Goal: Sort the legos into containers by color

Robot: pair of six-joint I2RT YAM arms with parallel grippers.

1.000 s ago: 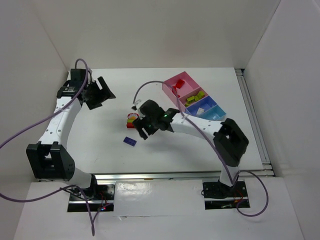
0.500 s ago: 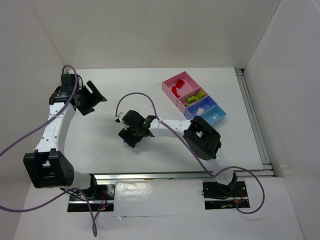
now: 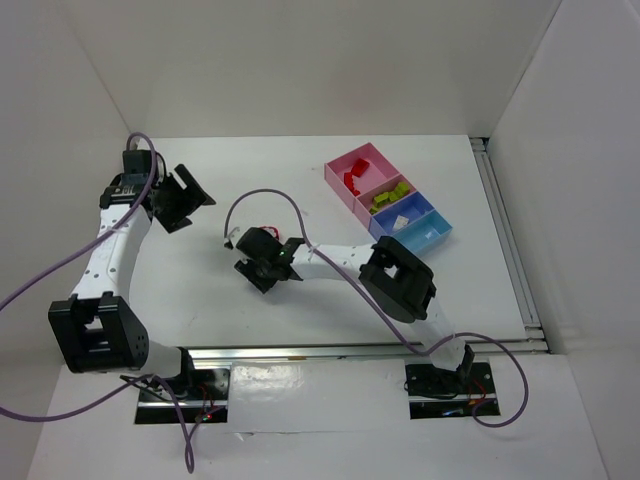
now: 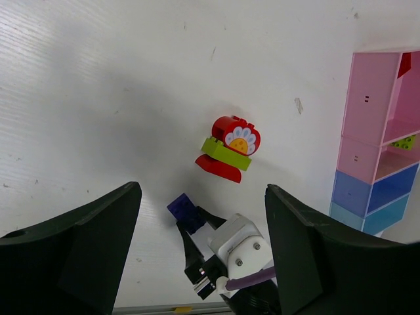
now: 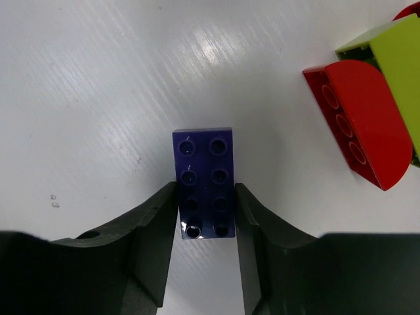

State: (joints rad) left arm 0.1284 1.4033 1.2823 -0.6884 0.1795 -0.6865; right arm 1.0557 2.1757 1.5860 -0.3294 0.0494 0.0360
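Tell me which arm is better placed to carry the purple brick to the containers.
Right. The right gripper sits closed on the sides of the purple brick, ready to lift. The left gripper hangs open off to the left, holding nothing, farther from both the brick and the containers.

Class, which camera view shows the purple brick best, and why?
Right wrist: the purple brick fills the centre, studs clear, clamped by the right gripper. Left wrist shows it small and partly hidden; in top external it is hidden beneath that gripper.

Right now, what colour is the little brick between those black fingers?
The brick is dark purple, almost navy; the right wrist view shows it best.
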